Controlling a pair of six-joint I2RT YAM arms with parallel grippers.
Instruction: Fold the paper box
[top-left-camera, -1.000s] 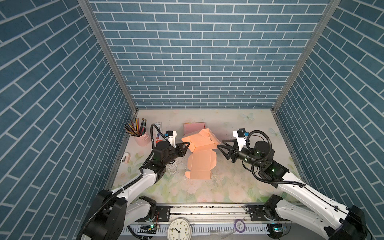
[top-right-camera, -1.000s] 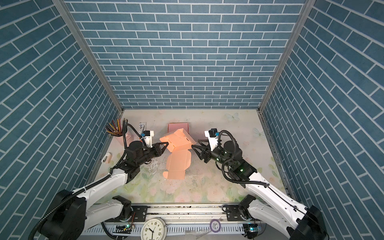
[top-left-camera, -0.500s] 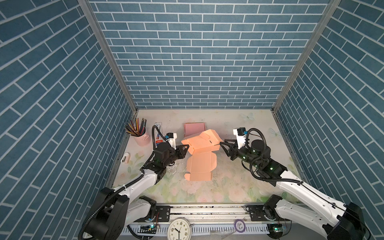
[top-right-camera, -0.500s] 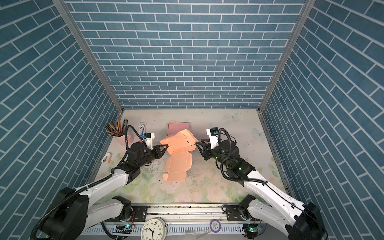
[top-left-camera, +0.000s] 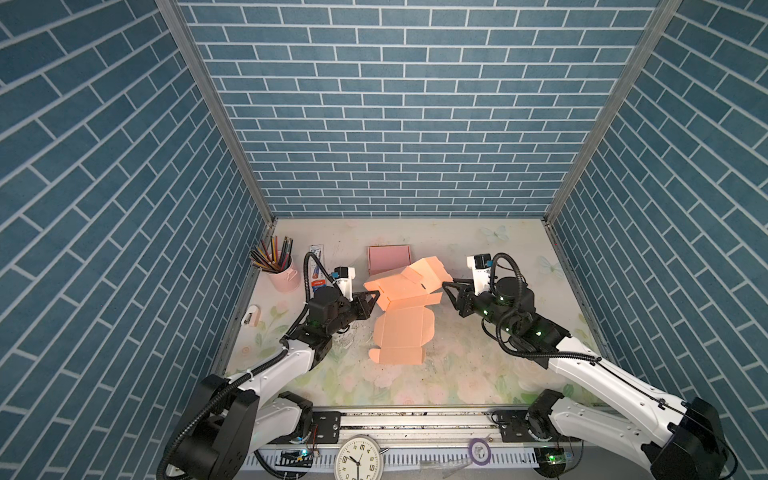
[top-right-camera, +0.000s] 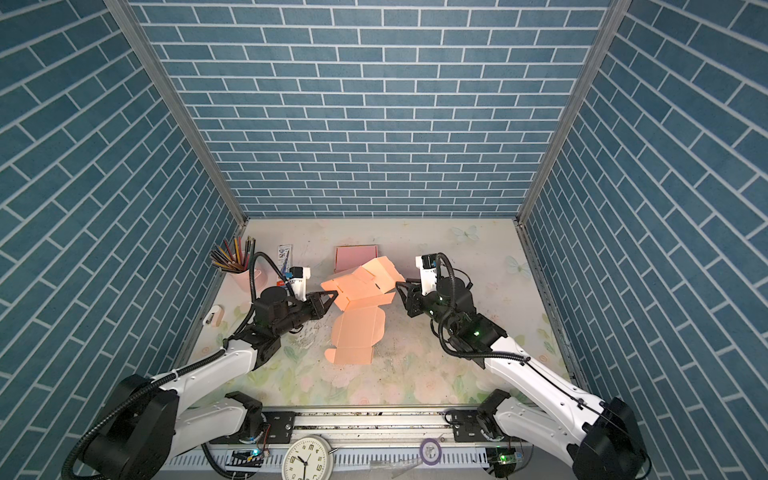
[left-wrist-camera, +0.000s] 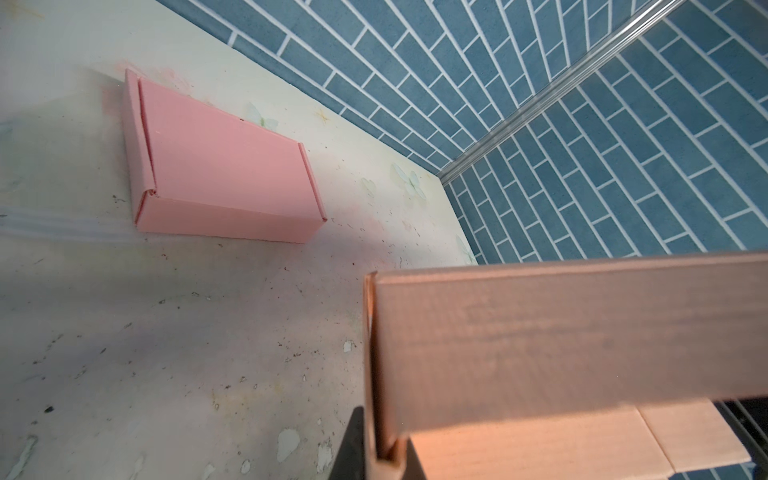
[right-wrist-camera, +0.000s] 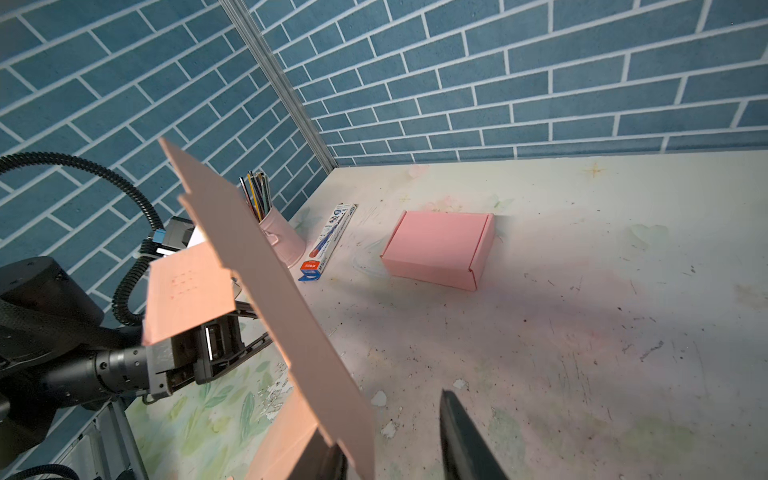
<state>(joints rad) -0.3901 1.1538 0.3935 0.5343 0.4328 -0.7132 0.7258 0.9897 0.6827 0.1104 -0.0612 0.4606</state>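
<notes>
The peach-orange paper box (top-left-camera: 401, 328) sat half-formed near the middle of the table (top-left-camera: 457, 374). 1 flat panel with rounded tabs lay on the surface toward the front, while its rear panels and flaps stood raised and tilted, creased but unclosed.

You are looking at the paper box (top-left-camera: 401, 336) lying mid-table (top-left-camera: 478, 374), its far half standing raised between the left gripper (top-left-camera: 376, 296) and right gripper (top-left-camera: 446, 286). Behind it the closed box (top-left-camera: 388, 258) is sitting; leftward, the pen packet (top-left-camera: 316, 253), then the pencil cup (top-left-camera: 284, 276).
</notes>
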